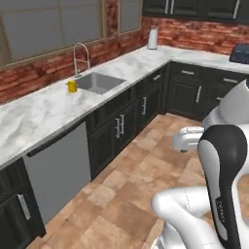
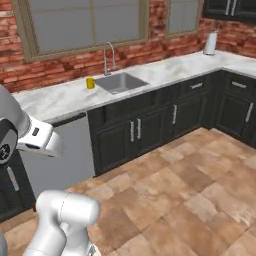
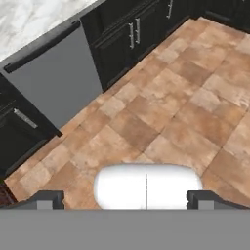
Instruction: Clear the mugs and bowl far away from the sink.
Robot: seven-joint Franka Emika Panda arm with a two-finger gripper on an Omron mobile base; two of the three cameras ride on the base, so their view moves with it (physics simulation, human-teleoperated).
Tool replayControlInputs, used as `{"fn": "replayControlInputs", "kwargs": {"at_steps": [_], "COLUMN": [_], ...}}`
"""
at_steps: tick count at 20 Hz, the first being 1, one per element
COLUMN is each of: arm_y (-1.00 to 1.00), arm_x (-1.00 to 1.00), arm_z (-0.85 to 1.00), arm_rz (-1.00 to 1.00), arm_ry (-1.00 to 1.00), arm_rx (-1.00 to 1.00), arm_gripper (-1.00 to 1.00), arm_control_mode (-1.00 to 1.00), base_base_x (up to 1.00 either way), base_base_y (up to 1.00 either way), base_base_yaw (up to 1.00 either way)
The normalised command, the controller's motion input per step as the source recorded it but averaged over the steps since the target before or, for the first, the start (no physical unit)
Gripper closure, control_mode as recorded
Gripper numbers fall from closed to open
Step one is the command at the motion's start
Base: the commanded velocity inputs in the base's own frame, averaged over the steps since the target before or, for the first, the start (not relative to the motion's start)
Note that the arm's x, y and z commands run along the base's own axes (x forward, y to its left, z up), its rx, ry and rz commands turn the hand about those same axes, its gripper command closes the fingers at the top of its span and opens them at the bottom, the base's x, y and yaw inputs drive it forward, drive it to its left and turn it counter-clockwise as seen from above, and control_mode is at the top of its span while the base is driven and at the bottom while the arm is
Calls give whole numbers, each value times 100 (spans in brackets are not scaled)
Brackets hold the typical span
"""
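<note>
Floor tiles (image 3: 161, 122) sit under the hand (image 3: 125, 199), wide open and carrying nothing, probably just parked since the yellow mug (image 1: 72, 86) is off on the worktop (image 1: 44, 114) touching the sink's (image 1: 99, 81) left edge.

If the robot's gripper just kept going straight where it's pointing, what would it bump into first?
Probably the tiled floor. The open gripper looks down at bare tiles in front of the dishwasher, with nothing in between, though depth is hard to judge.

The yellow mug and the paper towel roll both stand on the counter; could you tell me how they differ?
The yellow mug is small and yellow; the paper towel roll is taller and white. The mug stands right beside the sink; the roll stands far along, near the counter's corner. Both are upright on the marble counter.
</note>
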Motion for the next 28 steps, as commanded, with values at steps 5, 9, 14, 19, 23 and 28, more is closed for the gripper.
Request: {"fn": "replayControlInputs", "kwargs": {"at_steps": [5, 9, 14, 19, 23, 28], "arm_y": [0, 0, 0, 0, 0, 0], "arm_x": [0, 0, 0, 0, 0, 0], "arm_z": [0, 0, 0, 0, 0, 0], "arm_rz": [0, 0, 0, 0, 0, 0], "arm_ry": [0, 0, 0, 0, 0, 0], "arm_rx": [0, 0, 0, 0, 0, 0], "arm_gripper": [-100, -100, -100, -100, -100, -100], "arm_control_mode": [100, 100, 100, 100, 100, 100], "base_base_x": [82, 92, 100, 100, 100, 100], "base_base_y": [-19, -55, -92, -83, -83, -78], "base_base_yaw": [85, 66, 32, 38, 38, 38]}}
